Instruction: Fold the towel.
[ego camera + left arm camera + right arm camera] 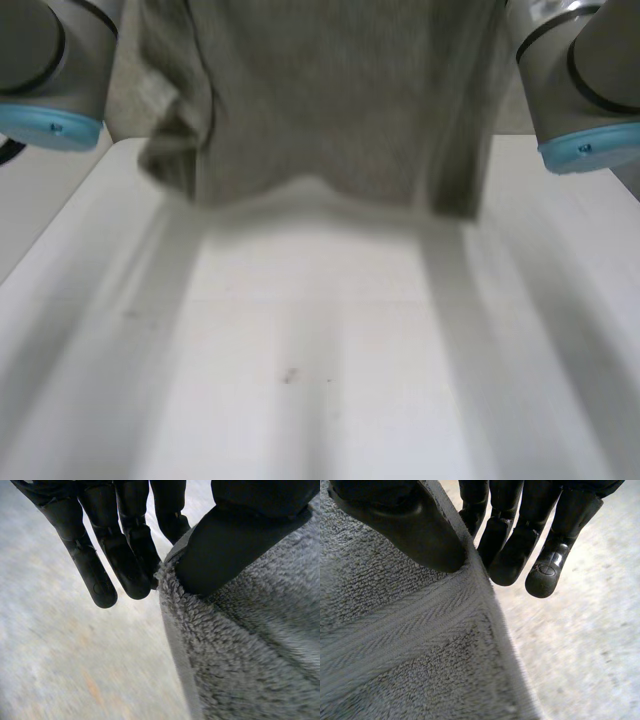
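The grey towel point(330, 110) hung in the air between the left arm point(50, 70) and the right arm point(580, 90), spread wide over the far side of the white table point(320, 350). Its lower hem sagged just past the table's far edge, and the lower corner on the left arm's side was bunched and curled in on itself. I could not tell whether the hem touched the tabletop.

Seen from its wrist, the left hand point(120, 540) had the towel's side edge nipped: the thumb point(225, 550) pressed flat on the fluffy face right at the edge, while the fingers point(95, 565) ran nearly straight down the other side, the nearest ones touching the fringe of the pile.

The right hand point(520, 540) gripped the opposite side edge in the same way, as its wrist view showed. Its thumb point(410, 525) lay on the cloth just above a woven herringbone band, and its fingers point(547, 565), only slightly bent, stood close behind the edge, so the towel's rim ran between thumb and fingers.
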